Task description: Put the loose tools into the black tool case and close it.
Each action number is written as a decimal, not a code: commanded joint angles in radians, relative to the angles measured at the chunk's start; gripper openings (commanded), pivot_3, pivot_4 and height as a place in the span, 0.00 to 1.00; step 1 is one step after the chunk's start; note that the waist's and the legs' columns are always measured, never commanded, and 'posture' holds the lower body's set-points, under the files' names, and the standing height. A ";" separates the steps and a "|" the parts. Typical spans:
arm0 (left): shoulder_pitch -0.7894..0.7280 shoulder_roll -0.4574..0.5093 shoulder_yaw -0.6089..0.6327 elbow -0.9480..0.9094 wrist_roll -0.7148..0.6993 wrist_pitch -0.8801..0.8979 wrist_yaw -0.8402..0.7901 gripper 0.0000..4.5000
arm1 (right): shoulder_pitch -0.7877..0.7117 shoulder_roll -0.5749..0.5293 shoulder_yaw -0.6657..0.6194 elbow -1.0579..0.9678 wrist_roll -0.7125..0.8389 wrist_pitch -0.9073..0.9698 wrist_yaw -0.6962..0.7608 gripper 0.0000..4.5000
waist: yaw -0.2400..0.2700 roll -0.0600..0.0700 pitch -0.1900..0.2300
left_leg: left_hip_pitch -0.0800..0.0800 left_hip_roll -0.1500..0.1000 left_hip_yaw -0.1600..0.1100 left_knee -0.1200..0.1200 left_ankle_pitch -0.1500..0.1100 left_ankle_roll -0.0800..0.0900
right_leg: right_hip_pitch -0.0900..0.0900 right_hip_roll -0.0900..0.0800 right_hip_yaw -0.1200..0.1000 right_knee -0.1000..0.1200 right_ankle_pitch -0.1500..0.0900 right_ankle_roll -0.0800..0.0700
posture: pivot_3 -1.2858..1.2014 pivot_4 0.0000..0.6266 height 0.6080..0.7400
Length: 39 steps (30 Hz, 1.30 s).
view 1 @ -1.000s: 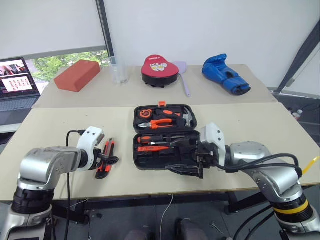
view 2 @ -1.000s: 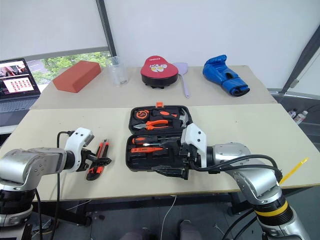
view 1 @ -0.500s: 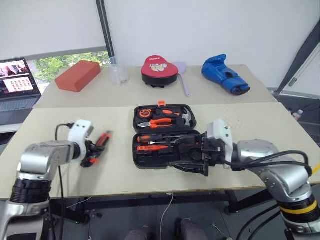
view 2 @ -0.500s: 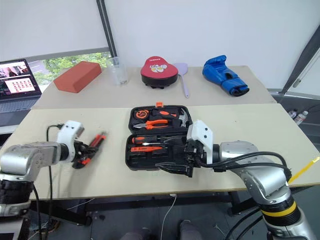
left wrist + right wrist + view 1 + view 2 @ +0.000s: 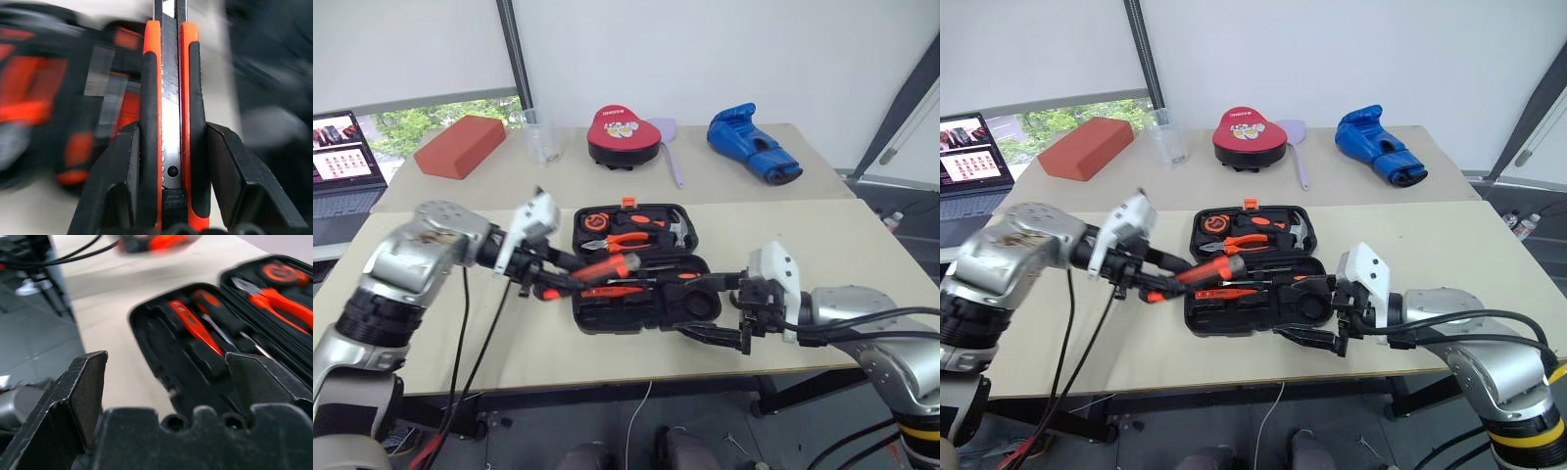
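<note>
Step in hand: carrying the knife [image 5: 168, 122] to the case [image 5: 646, 274]. The left gripper [image 5: 553, 269] clamps the knife by its sides, above the case's left edge. The right gripper [image 5: 715, 311] stands fully open, empty, at the case's near right corner. Next move: lower the knife into a free slot and release; 1 roll slot also looks vacant.

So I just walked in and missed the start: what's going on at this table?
The robot is packing tools into the open black tool case. Its left gripper holds the black-and-orange utility knife clamped between its fingers, in the air over the case's left side. The right gripper hangs open at the case's front right corner, holding nothing. Screwdrivers already sit in the near half; pliers in the far half.
</note>
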 commanded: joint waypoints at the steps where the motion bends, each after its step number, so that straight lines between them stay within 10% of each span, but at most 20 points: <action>1: -0.073 -0.100 -0.071 0.085 0.077 -0.070 -0.015 0.34 | 0.046 -0.009 -0.079 -0.083 0.048 0.019 -0.038 1.00 | 0.003 0.000 0.000 | 0.000 0.000 0.000 0.000 0.000 0.000 | 0.000 0.000 0.000 0.000 0.000 0.000 | 0.52 0.24 1.00; 15: -0.184 -0.336 -0.150 0.394 0.240 -0.084 -0.028 0.34 | 0.113 0.022 -0.118 -0.132 0.077 0.026 -0.171 1.00 | 0.003 0.000 0.000 | -0.002 0.000 0.000 0.002 0.002 0.008 | -0.001 0.001 0.001 0.000 0.000 0.001 | 0.52 0.24 1.00; 27: -0.152 -0.321 -0.174 0.325 0.263 -0.011 -0.095 0.34 | 0.099 0.025 -0.106 -0.114 0.079 0.016 -0.194 1.00 | 0.002 0.000 0.000 | -0.002 0.000 0.000 0.002 0.003 0.011 | -0.001 0.001 0.001 0.000 0.000 0.001 | 0.52 0.24 1.00; 34: -0.163 -0.351 -0.097 0.340 0.239 -0.020 -0.040 0.93 | 0.086 0.034 -0.086 -0.102 0.066 0.012 -0.194 1.00 | 0.004 0.000 0.000 | -0.002 0.000 0.000 0.002 0.003 0.012 | -0.001 0.001 0.001 0.000 0.000 0.001 | 0.52 0.24 1.00; 39: -0.171 -0.351 -0.044 0.348 0.226 -0.052 -0.031 0.97 | 0.089 0.033 -0.085 -0.103 0.066 0.009 -0.191 1.00 | 0.002 0.000 0.000 | -0.003 0.000 0.000 0.002 0.003 0.012 | -0.002 0.001 0.001 0.000 0.000 0.001 | 0.52 0.24 1.00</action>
